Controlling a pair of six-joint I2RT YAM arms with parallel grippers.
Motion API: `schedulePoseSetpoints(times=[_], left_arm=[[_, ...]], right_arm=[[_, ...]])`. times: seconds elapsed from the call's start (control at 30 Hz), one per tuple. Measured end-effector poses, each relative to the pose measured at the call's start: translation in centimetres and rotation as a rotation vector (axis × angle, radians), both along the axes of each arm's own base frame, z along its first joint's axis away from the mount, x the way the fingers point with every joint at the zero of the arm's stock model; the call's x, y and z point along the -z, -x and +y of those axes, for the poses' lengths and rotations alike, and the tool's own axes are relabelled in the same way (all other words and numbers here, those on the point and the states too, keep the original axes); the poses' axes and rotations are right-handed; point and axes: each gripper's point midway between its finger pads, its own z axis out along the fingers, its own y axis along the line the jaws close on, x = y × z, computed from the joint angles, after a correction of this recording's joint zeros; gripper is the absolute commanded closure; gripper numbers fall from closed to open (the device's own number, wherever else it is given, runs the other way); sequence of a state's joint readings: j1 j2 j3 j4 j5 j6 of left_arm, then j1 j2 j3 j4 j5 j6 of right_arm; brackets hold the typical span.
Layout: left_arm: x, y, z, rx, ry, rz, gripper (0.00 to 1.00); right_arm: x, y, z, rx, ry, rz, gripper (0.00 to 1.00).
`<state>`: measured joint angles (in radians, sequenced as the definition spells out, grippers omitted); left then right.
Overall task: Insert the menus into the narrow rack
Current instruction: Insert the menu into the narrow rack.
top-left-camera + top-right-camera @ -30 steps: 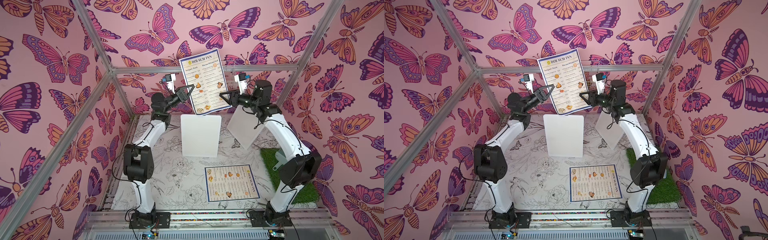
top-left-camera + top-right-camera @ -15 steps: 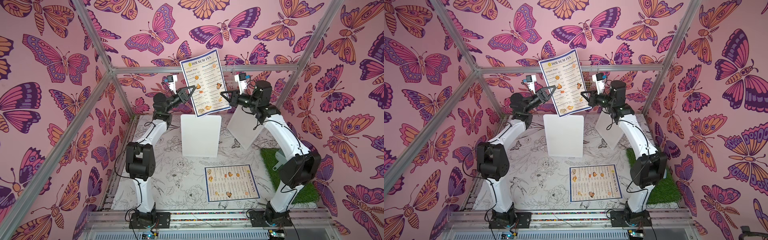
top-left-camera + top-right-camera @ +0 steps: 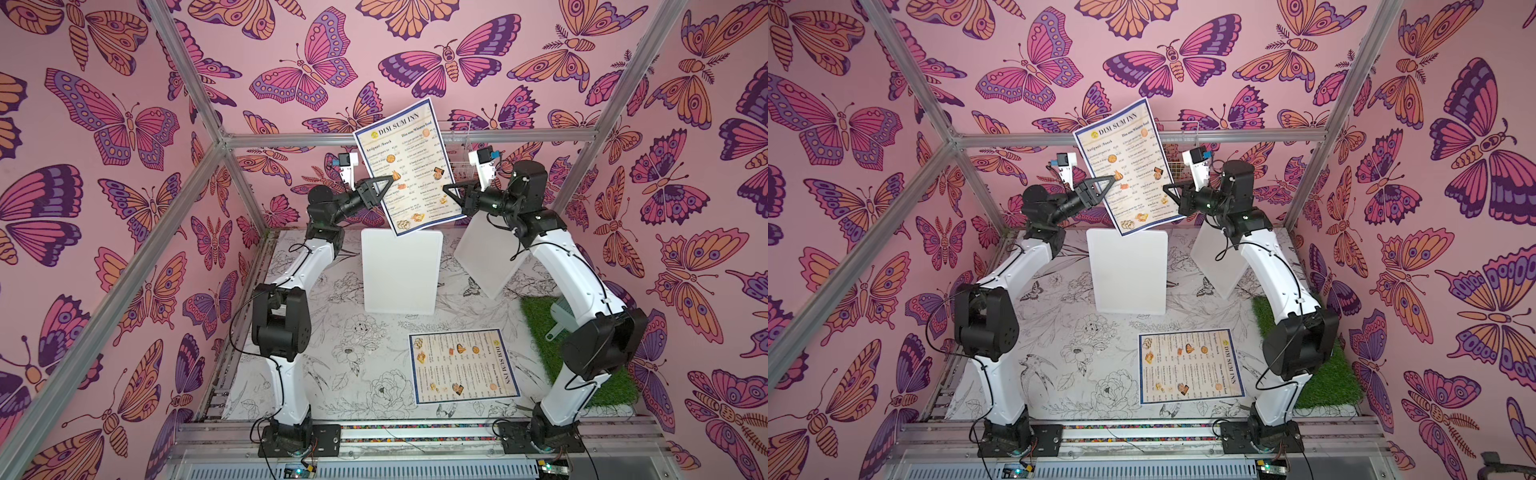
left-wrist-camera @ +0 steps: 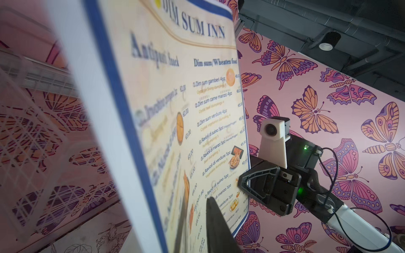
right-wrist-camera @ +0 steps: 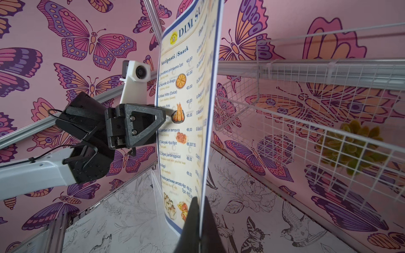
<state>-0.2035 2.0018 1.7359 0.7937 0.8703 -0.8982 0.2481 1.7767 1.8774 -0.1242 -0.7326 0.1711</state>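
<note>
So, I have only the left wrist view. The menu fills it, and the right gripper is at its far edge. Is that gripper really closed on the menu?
Observer: Yes. In the right wrist view the raised menu has its edge pinched between the shut fingers of the right gripper.
Operator: Good. And the other menu, where is it?
Observer: The second menu lies flat and face up on the table, touched by nothing; both top views show it.
</note>
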Motion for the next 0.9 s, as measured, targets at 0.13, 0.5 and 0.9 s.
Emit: schedulePoseSetpoints(times=[0.13,0.5,0.9], left_arm=[[0.4,0.0,-0.1,0.005,-0.019,-0.001,0.84],[1.2,0.0,-0.3,0.008,-0.041,0.000,1.00],[0.4,0.3,-0.4,0.017,-0.037,-0.016,0.99]], right_arm=[[-0.9,0.5,-0.1,-0.001,0.003,-0.029,1.00],[-1.4,0.9,-0.3,0.001,0.001,-0.040,0.86],[-0.5,0.9,-0.3,0.004,-0.012,-0.010,0.55]])
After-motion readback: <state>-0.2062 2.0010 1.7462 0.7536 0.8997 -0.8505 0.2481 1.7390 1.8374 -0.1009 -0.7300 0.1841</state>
